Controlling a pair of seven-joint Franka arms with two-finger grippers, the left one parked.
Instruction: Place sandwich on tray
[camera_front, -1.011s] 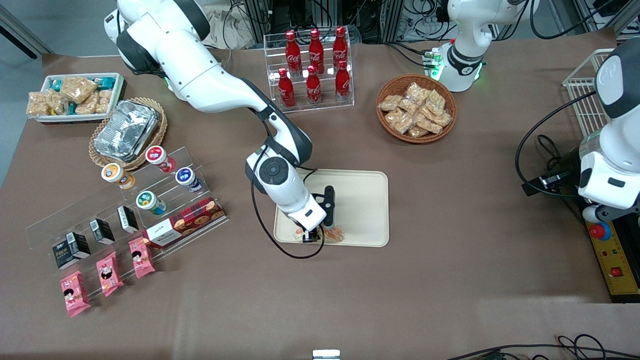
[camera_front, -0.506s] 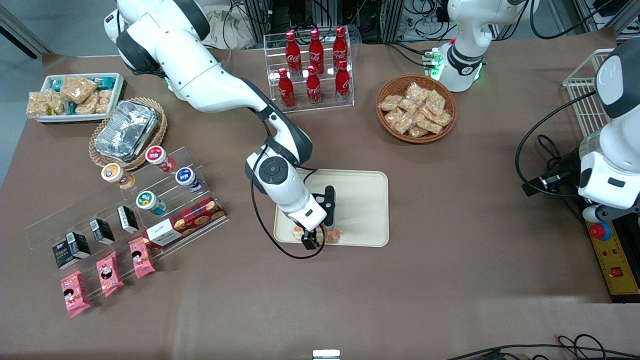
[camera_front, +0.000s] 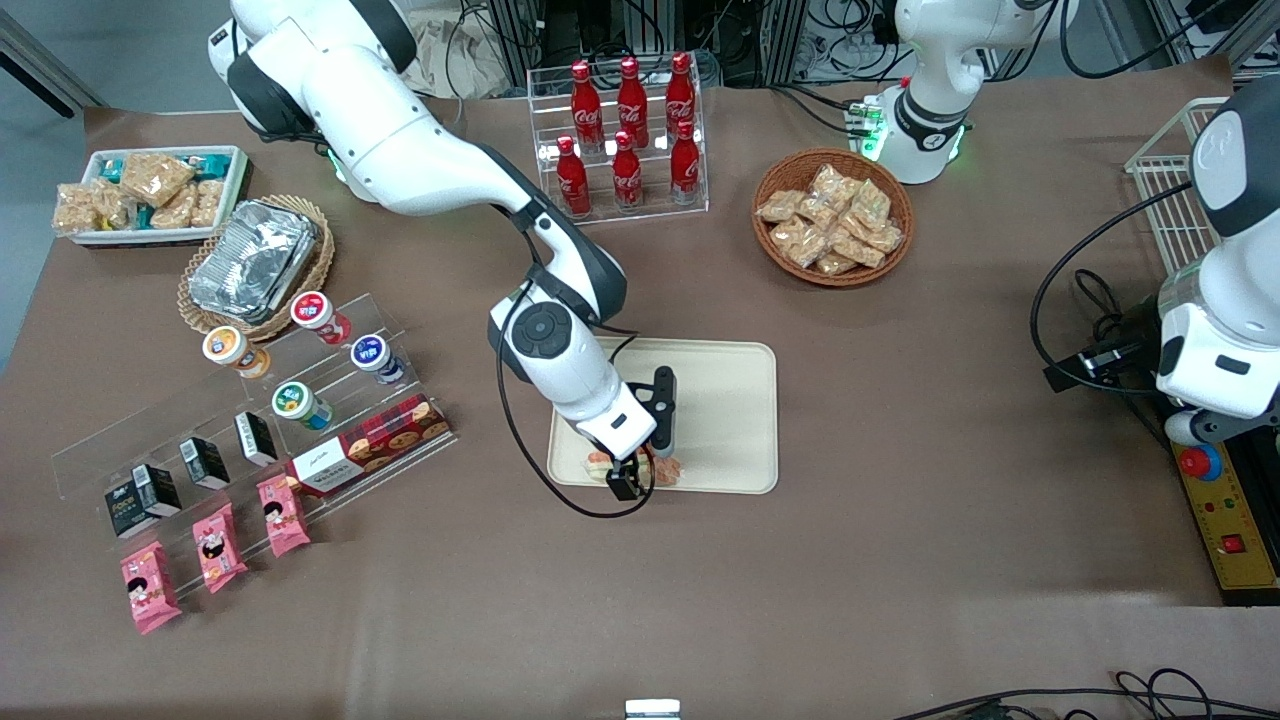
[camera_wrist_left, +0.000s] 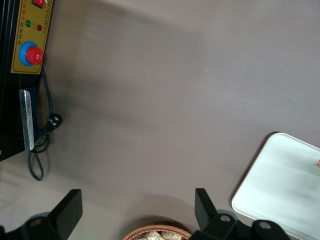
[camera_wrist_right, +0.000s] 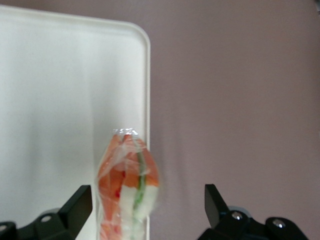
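Note:
The clear-wrapped sandwich (camera_front: 668, 470), with orange and green filling, lies on the cream tray (camera_front: 730, 400) at the edge nearest the front camera. In the right wrist view the sandwich (camera_wrist_right: 127, 175) rests along the tray's rim (camera_wrist_right: 148, 75) and overlaps it slightly. My right gripper (camera_front: 640, 472) is just above the sandwich. It is open (camera_wrist_right: 145, 210), with one black finger (camera_wrist_right: 75, 205) on each side, and neither touches the wrap. Part of the sandwich is hidden under the wrist in the front view.
A wicker basket of snack packs (camera_front: 832, 216) and a rack of cola bottles (camera_front: 625, 135) stand farther from the camera than the tray. Acrylic shelves with cups, boxes and pink packets (camera_front: 250, 440) lie toward the working arm's end. The tray's corner shows in the left wrist view (camera_wrist_left: 280, 185).
The gripper's fingers have spread apart around the sandwich, and the wrist has shifted slightly. The sandwich stays at the tray's near edge.

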